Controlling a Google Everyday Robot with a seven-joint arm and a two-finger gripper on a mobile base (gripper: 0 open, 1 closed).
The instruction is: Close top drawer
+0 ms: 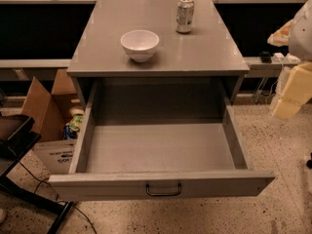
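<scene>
The top drawer (161, 150) is a wide grey drawer, pulled far out of the grey cabinet (204, 52) toward me. It is empty inside. Its flat front panel (97, 185) faces me at the bottom of the view, with a small dark loop handle (163, 190) at its centre. My gripper (286, 106), cream-coloured, hangs at the right edge of the view. It is to the right of the drawer's right side wall, above the floor and apart from the drawer. It holds nothing that I can see.
A white bowl (139, 44) and a drinks can (185, 15) stand on the cabinet top. An open cardboard box (46, 113) with items in it sits on the floor left of the drawer. A black stand (17, 145) and cables are at the lower left.
</scene>
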